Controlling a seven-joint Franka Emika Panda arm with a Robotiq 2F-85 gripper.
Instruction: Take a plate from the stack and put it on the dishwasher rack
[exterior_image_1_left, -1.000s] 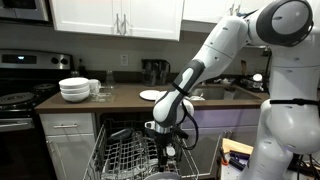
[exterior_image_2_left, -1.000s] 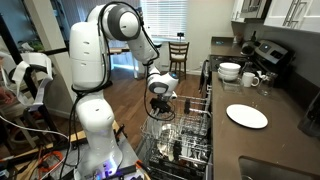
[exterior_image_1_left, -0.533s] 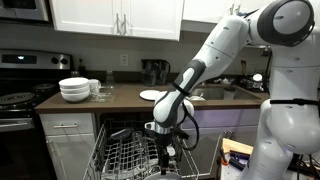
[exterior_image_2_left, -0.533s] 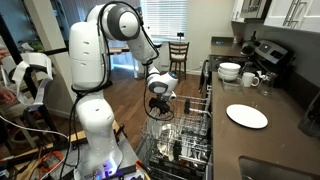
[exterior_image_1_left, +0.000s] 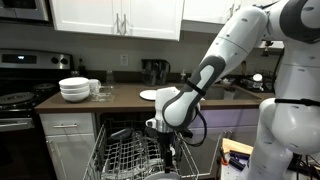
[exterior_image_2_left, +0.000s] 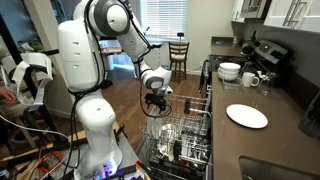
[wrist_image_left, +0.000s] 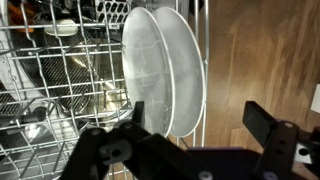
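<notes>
White plates (wrist_image_left: 158, 70) stand on edge in the dishwasher rack (wrist_image_left: 60, 95), directly beneath the end effector (wrist_image_left: 196, 110), jaws spread wide and empty. The stack (exterior_image_2_left: 246, 116) sits on the tabletop (exterior_image_2_left: 292, 125), well right.

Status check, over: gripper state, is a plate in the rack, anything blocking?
Gripper open, empty, over the dishwasher rack. Two plates upright on edge in it, clear of the fingers. Nothing seen in the way.
</notes>
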